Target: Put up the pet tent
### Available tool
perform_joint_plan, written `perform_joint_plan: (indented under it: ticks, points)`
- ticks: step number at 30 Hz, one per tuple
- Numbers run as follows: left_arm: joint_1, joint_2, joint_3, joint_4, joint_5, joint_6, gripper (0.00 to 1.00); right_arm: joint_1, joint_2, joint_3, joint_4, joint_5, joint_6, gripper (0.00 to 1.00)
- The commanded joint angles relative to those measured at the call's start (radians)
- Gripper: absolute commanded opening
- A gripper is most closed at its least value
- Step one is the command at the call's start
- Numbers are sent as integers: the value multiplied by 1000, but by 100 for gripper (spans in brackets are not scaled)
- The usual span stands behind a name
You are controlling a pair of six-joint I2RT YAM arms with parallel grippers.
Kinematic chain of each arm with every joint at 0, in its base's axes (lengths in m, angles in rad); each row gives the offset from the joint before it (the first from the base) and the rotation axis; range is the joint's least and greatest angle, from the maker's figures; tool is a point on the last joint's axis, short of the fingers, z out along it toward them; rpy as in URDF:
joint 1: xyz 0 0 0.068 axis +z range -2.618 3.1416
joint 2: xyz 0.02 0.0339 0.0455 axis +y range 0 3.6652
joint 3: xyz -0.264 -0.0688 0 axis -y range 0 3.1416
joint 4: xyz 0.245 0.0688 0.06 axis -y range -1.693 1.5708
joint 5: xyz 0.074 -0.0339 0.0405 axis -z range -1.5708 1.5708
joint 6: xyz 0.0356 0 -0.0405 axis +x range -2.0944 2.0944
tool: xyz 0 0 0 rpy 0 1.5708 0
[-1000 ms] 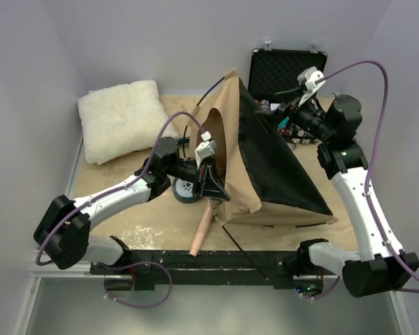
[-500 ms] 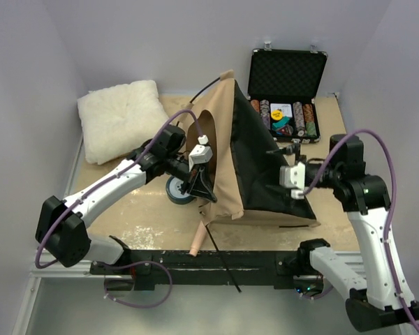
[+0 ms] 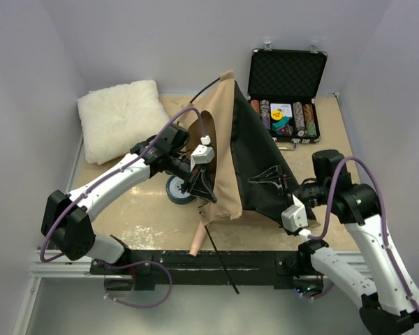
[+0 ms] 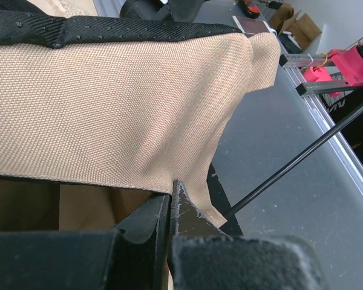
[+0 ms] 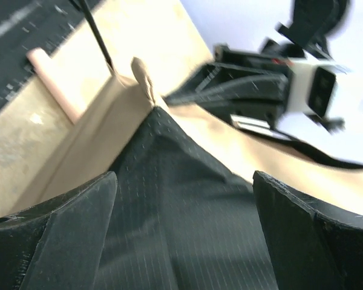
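Centrally on the worn tabletop (image 3: pixel 143 230) stands the large tan-brown fabric pet tent (image 3: pixel 223 139), pyramid-shaped and leaning, with its black mesh side (image 3: pixel 255 164) turned to the right. The left gripper (image 3: pixel 204 187) comes in from the left and is closed tight on the tent's tan lower edge; in the left wrist view the fabric is nipped between the two black fingertips (image 4: pixel 160 208), under a strip of black trim (image 4: pixel 109 27). A thin dark pole (image 3: pixel 222 259) runs from the tent's near corner out over the black front rail (image 3: pixel 160 265). The right gripper (image 3: pixel 269 180) is at the mesh side with its jaws spread wide; in the right wrist view the dark panel fills the gap between its fingers (image 5: pixel 54 223), and I cannot tell whether either one touches it.

A fluffy white pillow (image 3: pixel 119 120) lies at the far left, well apart from the tent. An open black hard case with poker chips (image 3: pixel 286 94) sits at the far right, just behind the tent. A small blue-rimmed wheel (image 3: pixel 179 190) rests below the left wrist, and a pale pink tube (image 3: pixel 200 239) lies near the front edge.
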Motion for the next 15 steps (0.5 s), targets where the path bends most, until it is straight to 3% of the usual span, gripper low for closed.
perform_joint_plan:
  ticks: [1, 10, 15]
  points:
    - [5, 8, 55, -16, 40, 61, 0, 52, 88, 1, -4, -41, -59, 96]
    - [4, 23, 62, -13, 31, 66, 0, 119, 152, -11, -1, -29, -96, 84]
    - [4, 39, 87, -27, 28, 74, 0, 161, 149, -26, 162, -41, 80, 70]
